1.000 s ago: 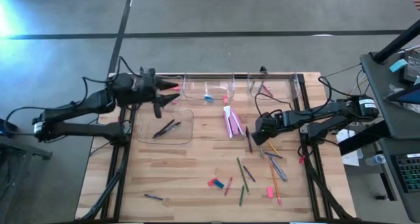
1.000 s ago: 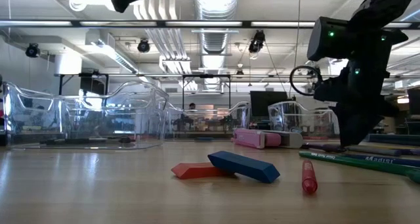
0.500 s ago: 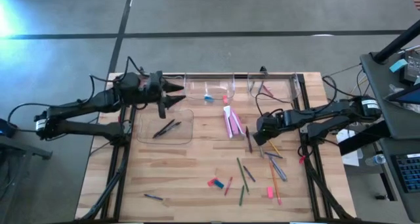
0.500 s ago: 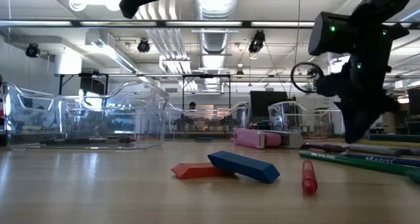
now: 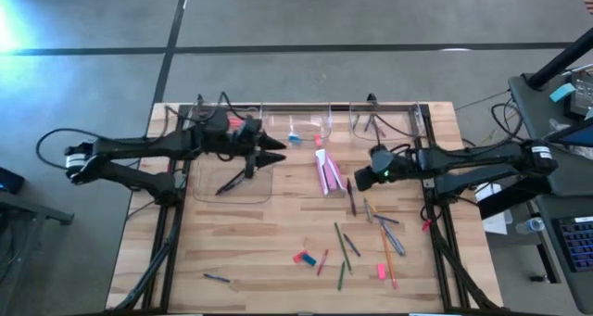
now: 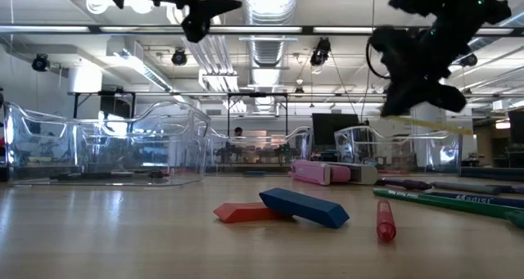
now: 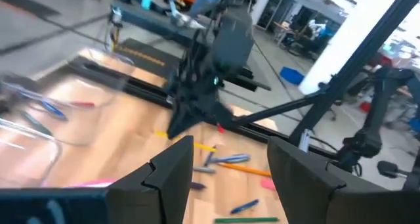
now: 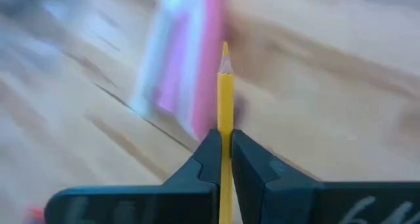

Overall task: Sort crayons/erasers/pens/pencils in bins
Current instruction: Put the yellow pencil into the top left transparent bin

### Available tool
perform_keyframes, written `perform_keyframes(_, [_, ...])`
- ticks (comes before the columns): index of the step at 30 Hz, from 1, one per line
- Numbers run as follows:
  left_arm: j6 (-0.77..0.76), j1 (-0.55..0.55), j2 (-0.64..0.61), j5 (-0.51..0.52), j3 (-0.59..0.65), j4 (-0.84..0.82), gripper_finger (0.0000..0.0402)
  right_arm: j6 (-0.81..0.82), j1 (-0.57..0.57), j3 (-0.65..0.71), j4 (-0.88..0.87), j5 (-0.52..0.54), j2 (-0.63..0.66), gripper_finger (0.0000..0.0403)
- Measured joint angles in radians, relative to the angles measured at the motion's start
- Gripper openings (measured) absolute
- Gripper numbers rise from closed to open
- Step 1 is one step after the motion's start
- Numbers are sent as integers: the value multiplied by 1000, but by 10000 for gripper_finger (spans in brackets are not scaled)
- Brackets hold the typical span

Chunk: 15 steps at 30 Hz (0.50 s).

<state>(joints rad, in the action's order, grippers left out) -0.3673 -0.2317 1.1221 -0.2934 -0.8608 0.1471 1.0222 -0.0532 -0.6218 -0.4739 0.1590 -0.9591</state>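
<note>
My right gripper [image 5: 363,179] is shut on a yellow pencil [image 8: 225,86] above the table's middle right, near a pink pack [image 5: 326,172]. My left gripper [image 5: 281,150] is open and empty, high over the near wall of the middle far bin [image 5: 296,123]; its fingers [image 7: 172,166] stand wide apart. Clear bins hold black pens [image 5: 233,180] and thin sticks [image 5: 375,124]. A red eraser [image 6: 246,212] and a blue eraser [image 6: 304,207] lie on the table near the front, the blue one leaning on the red. My right gripper pinches the yellow pencil's shaft [image 8: 225,122] between its two fingers. The pencil lies along the fingers, its sharpened tip [image 8: 225,52] sticking out past the fingertips. In the low view the pencil [image 6: 438,125] is about level and lifted clear of the table.
Loose pencils, pens and crayons [image 5: 384,228] lie scattered on the table's near right. A pink eraser [image 5: 381,271] and a small pen [image 5: 218,279] lie near the front edge. A fourth clear bin [image 5: 199,121] stands at the far left. A metal rail [image 5: 324,105] runs along the far edge.
My right gripper has risen from the table with the yellow pencil, tipping from pointing down toward level; the pencil is lifted clear. My left gripper has gone toward the table's right edge, from the far left bin to the middle bin, staying open.
</note>
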Motion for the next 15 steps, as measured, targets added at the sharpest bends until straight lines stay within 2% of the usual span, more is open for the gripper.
perform_keyframes(3, [-59,18,66,-21,-1,50,190,7,0,-2,139,25,36,13])
perform_keyframes(7, [-150,48,145,-50,-1,114,222,-15,0,-4,387,64,51,13])
perform_keyframes(15, [-375,91,286,-52,-8,279,286,-54,0,-4,768,143,-33,13])
